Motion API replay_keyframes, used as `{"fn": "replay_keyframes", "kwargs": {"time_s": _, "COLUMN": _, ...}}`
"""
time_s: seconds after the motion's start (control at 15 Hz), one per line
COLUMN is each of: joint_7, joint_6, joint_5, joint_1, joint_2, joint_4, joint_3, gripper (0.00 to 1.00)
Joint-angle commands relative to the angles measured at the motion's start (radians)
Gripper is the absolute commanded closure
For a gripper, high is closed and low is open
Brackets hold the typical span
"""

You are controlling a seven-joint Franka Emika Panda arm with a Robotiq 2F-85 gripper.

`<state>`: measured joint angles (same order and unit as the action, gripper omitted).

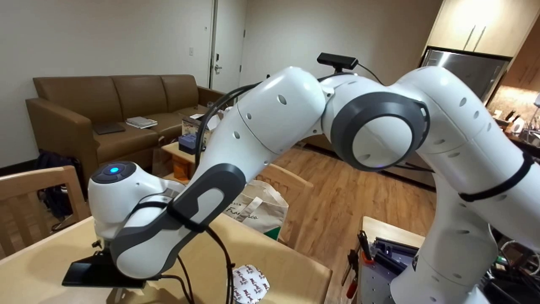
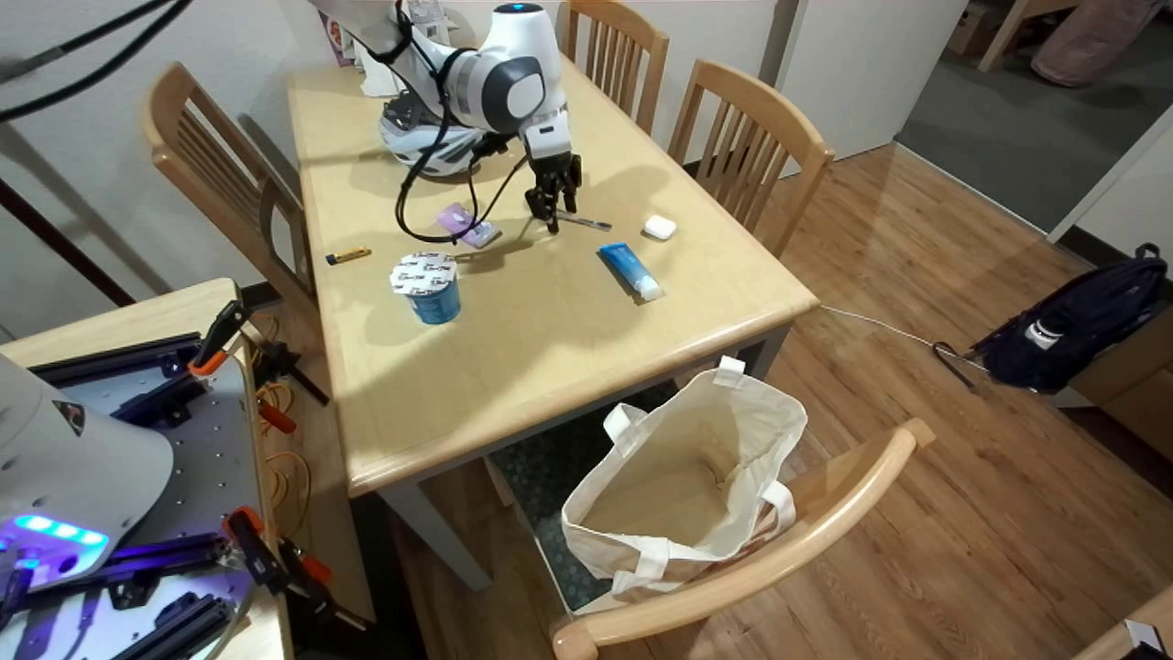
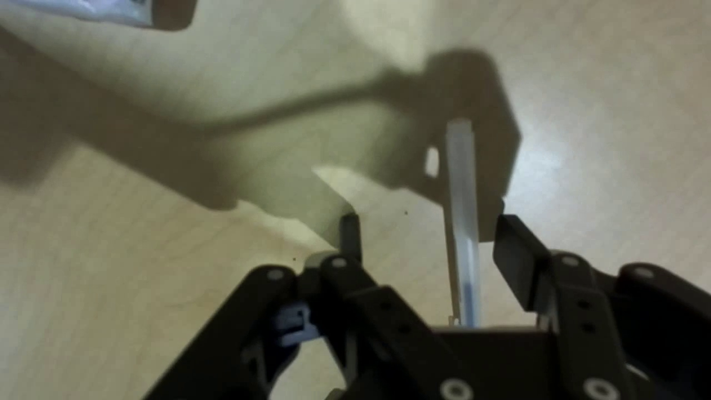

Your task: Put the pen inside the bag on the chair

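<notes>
"How far along are you?"

"Reach about done, I'd judge; grasp not yet. My pincer [image 3: 430,239] stands wide, gripping nothing. The pen [image 3: 464,222] lies on the table [image 2: 513,367], right of centre in the wrist view, between the jaws."

"And the bag [image 2: 674,490]?"

"On the chair [image 2: 779,573], lower middle in an exterior view, mouth open upward. Left to do: close on the pen, lift, carry across, let go inside."

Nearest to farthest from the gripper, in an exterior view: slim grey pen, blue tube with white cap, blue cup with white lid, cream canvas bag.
1. Pen: close by the gripper
2. Tube: lower right of the gripper
3. Cup: lower left, farther out
4. Bag: on the chair
</notes>
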<state>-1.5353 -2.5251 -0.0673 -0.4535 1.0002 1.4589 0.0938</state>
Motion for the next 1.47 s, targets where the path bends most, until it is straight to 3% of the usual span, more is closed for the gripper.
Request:
{"fn": "replay_keyframes", "kwargs": {"time_s": 0.0, "joint_7": 0.008, "joint_6": -0.028, "joint_5": -0.008, "joint_1": 0.003, "joint_2": 0.012, "joint_4": -0.008, "joint_3": -0.004, "gripper": 0.67}}
{"fn": "replay_keyframes", "kwargs": {"time_s": 0.33, "joint_7": 0.024, "joint_6": -0.015, "joint_5": -0.034, "joint_1": -0.002, "joint_2": -0.001, "joint_4": -0.004, "joint_3": 0.009, "gripper": 0.97}}
{"fn": "replay_keyframes", "kwargs": {"time_s": 0.47, "joint_7": 0.026, "joint_6": 0.006, "joint_5": -0.062, "joint_1": -0.012, "joint_2": -0.023, "joint_4": 0.009, "joint_3": 0.028, "gripper": 1.00}}
{"fn": "replay_keyframes", "kwargs": {"time_s": 0.73, "joint_7": 0.065, "joint_6": 0.017, "joint_5": -0.128, "joint_1": -0.015, "joint_2": -0.078, "joint_4": 0.039, "joint_3": 0.061, "gripper": 0.97}}
{"fn": "replay_keyframes", "kwargs": {"time_s": 1.13, "joint_7": 0.195, "joint_6": 0.039, "joint_5": -0.249, "joint_1": 0.026, "joint_2": -0.318, "joint_4": 0.207, "joint_3": 0.133, "gripper": 0.96}}
{"fn": "replay_keyframes", "kwargs": {"time_s": 1.2, "joint_7": 0.144, "joint_6": 0.050, "joint_5": -0.223, "joint_1": 0.020, "joint_2": -0.206, "joint_4": 0.087, "joint_3": 0.113, "gripper": 0.89}}
{"fn": "replay_keyframes", "kwargs": {"time_s": 1.4, "joint_7": 0.174, "joint_6": 0.051, "joint_5": -0.245, "joint_1": 0.045, "joint_2": -0.294, "joint_4": 0.160, "joint_3": 0.121, "gripper": 0.89}}
